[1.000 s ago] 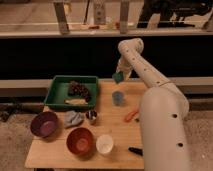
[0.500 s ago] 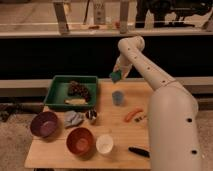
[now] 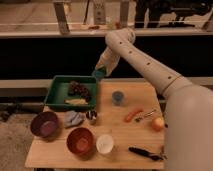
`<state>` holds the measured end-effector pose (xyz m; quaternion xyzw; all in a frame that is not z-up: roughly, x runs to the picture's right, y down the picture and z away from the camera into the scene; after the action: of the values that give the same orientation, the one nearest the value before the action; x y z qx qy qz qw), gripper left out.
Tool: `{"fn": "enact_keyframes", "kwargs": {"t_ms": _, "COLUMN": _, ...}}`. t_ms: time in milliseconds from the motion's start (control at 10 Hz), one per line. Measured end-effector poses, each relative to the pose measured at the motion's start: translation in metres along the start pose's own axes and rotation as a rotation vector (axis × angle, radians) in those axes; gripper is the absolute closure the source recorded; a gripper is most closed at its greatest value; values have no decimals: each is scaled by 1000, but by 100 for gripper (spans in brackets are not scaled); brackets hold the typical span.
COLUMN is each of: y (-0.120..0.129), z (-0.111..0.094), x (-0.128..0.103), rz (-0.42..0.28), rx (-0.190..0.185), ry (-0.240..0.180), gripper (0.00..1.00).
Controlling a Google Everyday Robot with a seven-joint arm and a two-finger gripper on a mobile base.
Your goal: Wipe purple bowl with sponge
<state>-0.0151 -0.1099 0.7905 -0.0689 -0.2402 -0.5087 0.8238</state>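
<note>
My fingers [image 3: 101, 70] hang at the back edge of the wooden worktop [image 3: 120, 131], above the rear right corner of a green tray [image 3: 54, 95]. They are closed on a small teal sponge [image 3: 98, 75], held clear of the tray rim. My white arm reaches in from the right, high over the wood. The purple bowl [image 3: 45, 124] sits at the front left, close to the worktop's left edge, well apart from my fingers, with the tray between us. The tray fills the rear left and holds a dark bunch [image 3: 79, 89] and a yellow item [image 3: 75, 101]. Just right of the bowl lies a grey cloth [image 3: 73, 118], with a small metal cup [image 3: 91, 116] beside it. A red bowl [image 3: 80, 140] and a white cup [image 3: 105, 143] stand near the front edge. A blue cup [image 3: 118, 97] stands right of the tray. An orange stick-shaped item [image 3: 133, 114], a round orange fruit [image 3: 158, 123] and a black tool [image 3: 142, 151] crowd the right side. Bare wood shows in the middle, between the blue cup and the white cup.
</note>
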Motion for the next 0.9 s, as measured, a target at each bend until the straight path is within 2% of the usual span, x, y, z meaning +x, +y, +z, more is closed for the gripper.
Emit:
{"fn": "enact_keyframes", "kwargs": {"t_ms": 200, "y": -17, "z": -14, "x": -43, "rz": -161, "rx": 42, "ry": -68, "gripper": 99}}
{"fn": "enact_keyframes", "kwargs": {"t_ms": 300, "y": -24, "z": -14, "x": -57, "rz": -222, "rx": 47, "ry": -99, "gripper": 99}}
{"fn": "enact_keyframes", "kwargs": {"t_ms": 500, "y": -38, "z": -11, "x": -74, "rz": -320, "rx": 56, "ry": -152, "gripper": 99}}
{"fn": "enact_keyframes", "kwargs": {"t_ms": 600, "y": -44, "z": -10, "x": -78, "rz": -355, "rx": 60, "ry": -164, "gripper": 99}}
{"fn": "enact_keyframes", "kwargs": {"t_ms": 700, "y": -51, "z": -6, "x": -84, "rz": -383, "rx": 58, "ry": -172, "gripper": 99}}
{"fn": "enact_keyframes", "kwargs": {"t_ms": 800, "y": -67, "z": 8, "x": -97, "rz": -443, "rx": 38, "ry": -183, "gripper": 99}}
{"fn": "enact_keyframes", "kwargs": {"t_ms": 900, "y": -75, "z": 19, "x": -106, "rz": -474, "rx": 24, "ry": -186, "gripper": 99}}
